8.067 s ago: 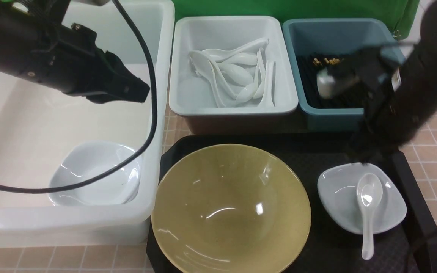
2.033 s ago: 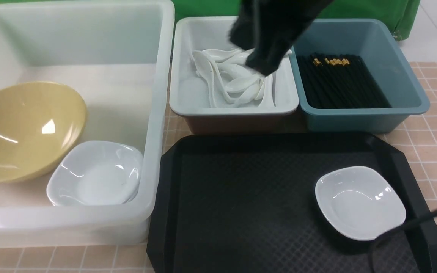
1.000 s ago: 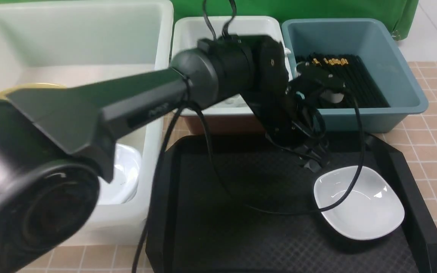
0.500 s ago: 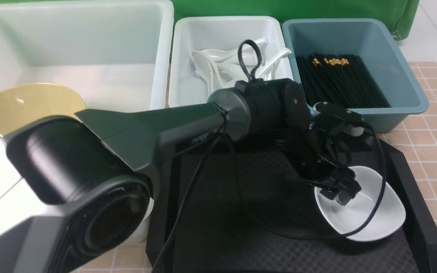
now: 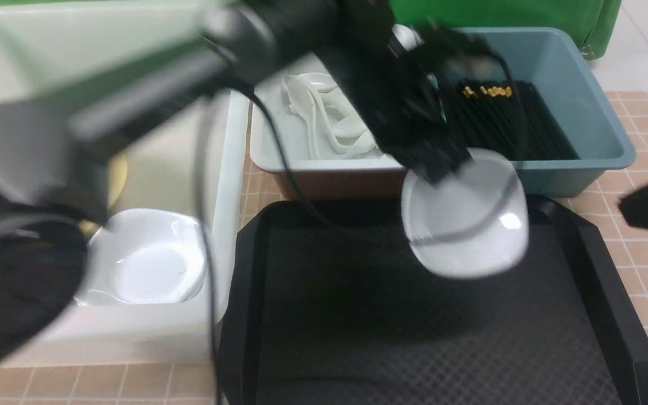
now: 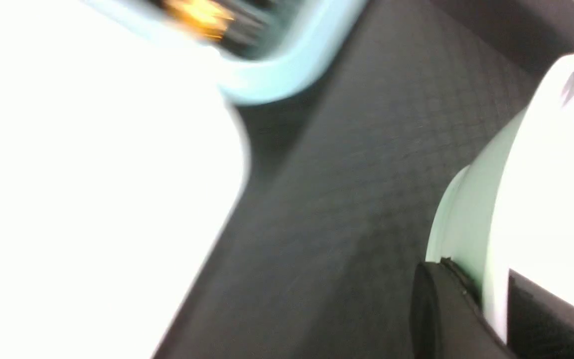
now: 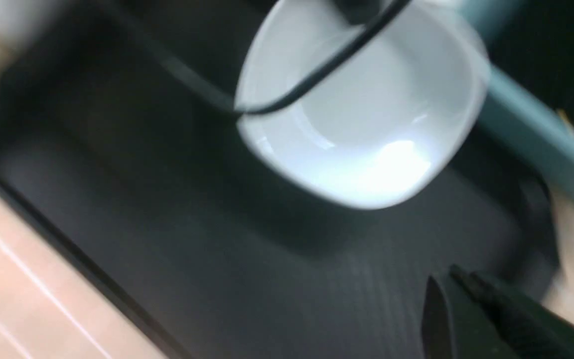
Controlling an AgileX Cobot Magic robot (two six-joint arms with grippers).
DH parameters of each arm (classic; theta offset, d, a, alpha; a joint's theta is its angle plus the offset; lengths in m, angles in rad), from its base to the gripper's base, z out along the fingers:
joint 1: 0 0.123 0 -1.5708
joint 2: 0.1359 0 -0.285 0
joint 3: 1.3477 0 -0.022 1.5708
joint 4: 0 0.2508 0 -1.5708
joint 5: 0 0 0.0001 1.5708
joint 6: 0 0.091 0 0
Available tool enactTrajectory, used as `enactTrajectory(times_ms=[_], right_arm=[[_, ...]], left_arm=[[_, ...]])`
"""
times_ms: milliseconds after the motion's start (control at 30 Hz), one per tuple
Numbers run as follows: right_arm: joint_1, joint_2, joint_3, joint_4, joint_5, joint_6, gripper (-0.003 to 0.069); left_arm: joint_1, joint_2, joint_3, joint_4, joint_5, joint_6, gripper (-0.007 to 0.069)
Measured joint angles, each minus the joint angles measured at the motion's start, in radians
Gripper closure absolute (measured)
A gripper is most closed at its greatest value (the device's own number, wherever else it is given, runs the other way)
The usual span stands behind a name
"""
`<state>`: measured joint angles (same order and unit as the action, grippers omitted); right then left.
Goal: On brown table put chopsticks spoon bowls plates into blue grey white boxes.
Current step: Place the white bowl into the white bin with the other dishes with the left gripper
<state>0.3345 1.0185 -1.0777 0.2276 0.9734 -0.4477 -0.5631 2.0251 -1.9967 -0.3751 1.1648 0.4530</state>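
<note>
Jaws of my left gripper (image 5: 435,164) are clamped tight on the rim of a white plate (image 5: 470,222). The plate hangs above the far right part of the black tray (image 5: 358,337), clear of its surface and just in front of the blue box (image 5: 588,107) of chopsticks (image 5: 504,121). My right gripper (image 7: 446,289) sits past the tray's right edge, over the brown table (image 5: 644,185), jaws slightly open and holding nothing. A second plate (image 5: 144,259) lies in the white box's (image 5: 234,169) near right corner. Behind it I see only a sliver of the yellow bowl (image 5: 117,179). Spoons (image 5: 329,121) lie in the grey box (image 5: 279,140).
</note>
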Motion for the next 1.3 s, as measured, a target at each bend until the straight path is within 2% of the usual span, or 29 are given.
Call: enactTrajectory(times_ms=[100, 133, 233, 367, 400, 533, 800, 1067, 1300], right_arm=[[0.052, 0.045, -0.073, 0.05, -0.012, -0.042, 0.0591], [0.11, 0.083, -0.133, 0.057, -0.019, -0.055, 0.0591], [0.239, 0.188, -0.242, 0.061, -0.028, -0.09, 0.0591], [0.358, 0.323, -0.338, 0.059, -0.033, -0.108, 0.0591], [0.405, 0.379, -0.382, 0.039, -0.033, -0.11, 0.0591], [0.455, 0.505, -0.466, 0.009, -0.033, -0.129, 0.059], [0.459, 0.602, -0.551, 0.002, -0.051, -0.138, 0.0583], [0.463, 0.605, -0.556, 0.0, -0.026, -0.171, 0.0582], [0.553, 0.605, -0.592, 0.001, 0.029, -0.237, 0.058]], left_arm=[[0.072, -0.098, 0.025, 0.003, 0.046, 0.001, 0.0619], [0.143, -0.169, 0.063, 0.004, 0.06, 0.002, 0.0619], [0.265, -0.299, 0.176, 0.007, 0.067, 0.002, 0.0619], [0.396, -0.428, 0.339, 0.011, 0.069, 0.002, 0.0619], [0.462, -0.495, 0.435, 0.012, 0.065, 0.002, 0.0619], [0.561, -0.632, 0.667, 0.013, 0.009, 0.007, 0.0619], [0.636, -0.716, 0.926, -0.018, -0.161, 0.021, 0.0611], [0.637, -0.71, 0.944, -0.018, -0.25, 0.013, 0.0597], [0.64, -0.733, 0.948, -0.017, -0.288, -0.003, 0.06]])
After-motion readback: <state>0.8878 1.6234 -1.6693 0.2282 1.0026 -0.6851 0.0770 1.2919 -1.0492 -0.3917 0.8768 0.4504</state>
